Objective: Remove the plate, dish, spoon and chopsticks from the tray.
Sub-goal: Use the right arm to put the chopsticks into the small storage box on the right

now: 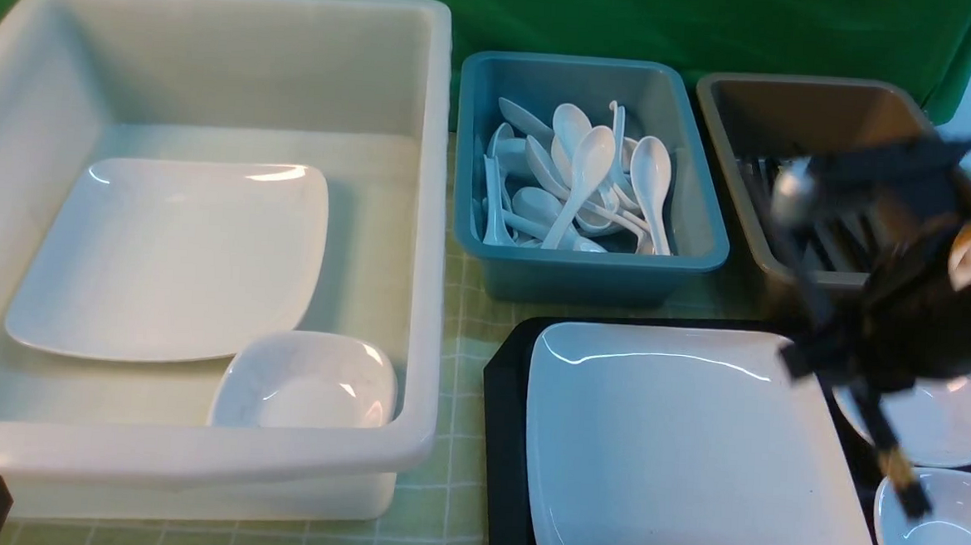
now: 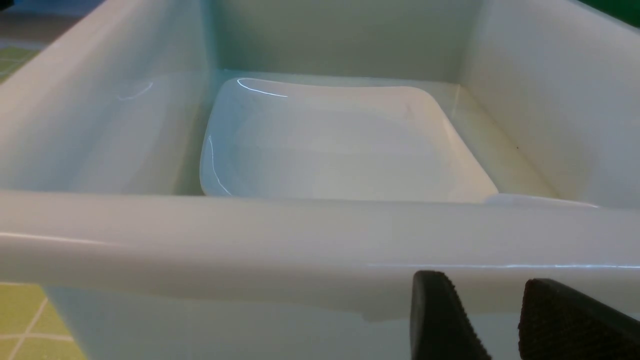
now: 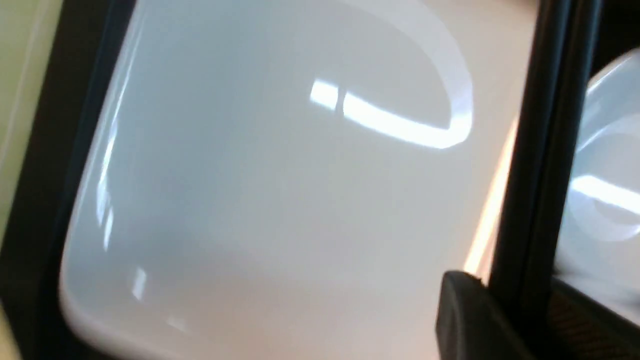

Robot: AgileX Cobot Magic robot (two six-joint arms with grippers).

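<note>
the right gripper (image 3: pixel 515 300), blurred above the tray's right side, pinches the black chopsticks (image 3: pixel 545 125) between its fingers. the big square plate (image 1: pixel 676 449) lies on the black tray (image 1: pixel 503 406), with a small dish (image 1: pixel 935 412) and a 2nd dish (image 1: pixel 946 529) just to its right. the left gripper (image 2: pixel 485 310) hangs low outside the white tub (image 2: pixel 300 235), its jaws a little apart and holding nothing.

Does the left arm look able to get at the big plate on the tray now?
Probably yes. The plate lies bare on the tray, its left edge facing open tablecloth. The left fingers sit before the white tub, so they must swing past its front corner.
</note>
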